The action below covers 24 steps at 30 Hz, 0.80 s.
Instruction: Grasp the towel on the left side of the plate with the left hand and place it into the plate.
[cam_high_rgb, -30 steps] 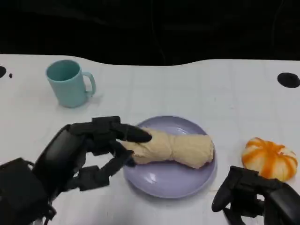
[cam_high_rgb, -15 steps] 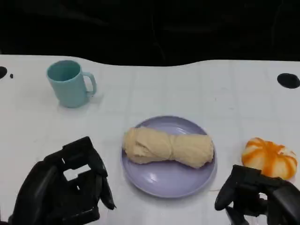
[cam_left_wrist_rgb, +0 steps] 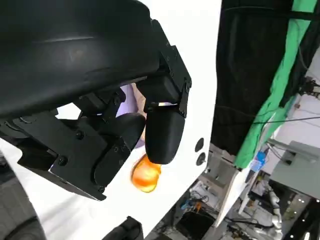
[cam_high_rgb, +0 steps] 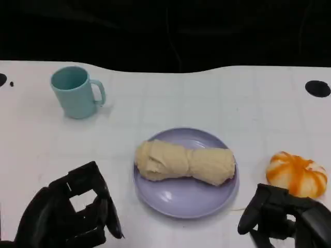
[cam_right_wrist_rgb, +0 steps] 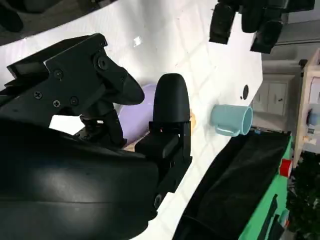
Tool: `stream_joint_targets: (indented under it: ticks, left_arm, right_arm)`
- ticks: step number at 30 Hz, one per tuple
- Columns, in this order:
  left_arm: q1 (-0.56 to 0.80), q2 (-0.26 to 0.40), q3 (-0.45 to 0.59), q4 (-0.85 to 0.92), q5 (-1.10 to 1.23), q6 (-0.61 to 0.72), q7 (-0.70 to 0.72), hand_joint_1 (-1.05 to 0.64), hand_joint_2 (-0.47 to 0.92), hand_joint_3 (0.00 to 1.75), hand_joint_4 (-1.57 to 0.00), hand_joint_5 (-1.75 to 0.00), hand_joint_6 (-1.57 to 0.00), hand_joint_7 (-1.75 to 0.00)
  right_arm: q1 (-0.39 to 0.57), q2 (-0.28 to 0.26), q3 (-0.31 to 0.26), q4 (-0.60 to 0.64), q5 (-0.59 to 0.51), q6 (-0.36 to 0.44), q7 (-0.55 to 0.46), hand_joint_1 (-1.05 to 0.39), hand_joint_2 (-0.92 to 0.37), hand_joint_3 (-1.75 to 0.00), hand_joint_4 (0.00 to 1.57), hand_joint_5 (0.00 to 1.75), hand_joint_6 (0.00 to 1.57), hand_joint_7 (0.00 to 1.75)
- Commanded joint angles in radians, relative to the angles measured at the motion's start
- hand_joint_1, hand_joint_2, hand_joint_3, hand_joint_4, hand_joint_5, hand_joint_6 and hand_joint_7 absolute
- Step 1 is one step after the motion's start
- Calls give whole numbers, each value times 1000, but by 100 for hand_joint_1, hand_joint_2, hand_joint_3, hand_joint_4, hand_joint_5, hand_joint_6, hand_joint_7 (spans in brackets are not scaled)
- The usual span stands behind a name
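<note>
The rolled cream towel [cam_high_rgb: 185,164] lies across the lavender plate [cam_high_rgb: 181,206] in the middle of the white table, with nothing touching it. My left hand [cam_high_rgb: 72,212] sits at the lower left, a short gap away from the plate's left rim, holding nothing, its fingers bent and closed. The left wrist view shows that hand [cam_left_wrist_rgb: 115,130] empty, with a sliver of the plate [cam_left_wrist_rgb: 135,97] behind it. My right hand [cam_high_rgb: 282,219] rests at the lower right, also empty. In the right wrist view that hand [cam_right_wrist_rgb: 125,110] is in front of the plate [cam_right_wrist_rgb: 135,122].
A teal mug [cam_high_rgb: 75,92] stands at the back left, also seen as the mug [cam_right_wrist_rgb: 231,119] in the right wrist view. An orange-and-white pumpkin-shaped object [cam_high_rgb: 296,174] sits right of the plate, just beyond my right hand. A black round hole [cam_high_rgb: 317,88] marks the table's far right.
One second ago my left hand held the towel's left end at the plate. It has let go and drawn back to the lower left. The towel stays on the plate.
</note>
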Motion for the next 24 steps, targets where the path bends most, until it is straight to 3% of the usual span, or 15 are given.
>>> stream_joint_targets:
  ticks: [1,24]
  left_arm:
    - [-8,10,5,4,-3,22,16,-8,44,151,-88,-175,-75,-175]
    - [-8,12,-21,-3,3,27,15,-8,43,153,-90,-175,-74,-174]
  right_arm:
    - [5,-9,-19,14,5,-22,0,-5,-59,-111,71,175,62,144]
    - [6,-15,-29,20,0,-44,11,-5,-59,-110,73,175,63,145]
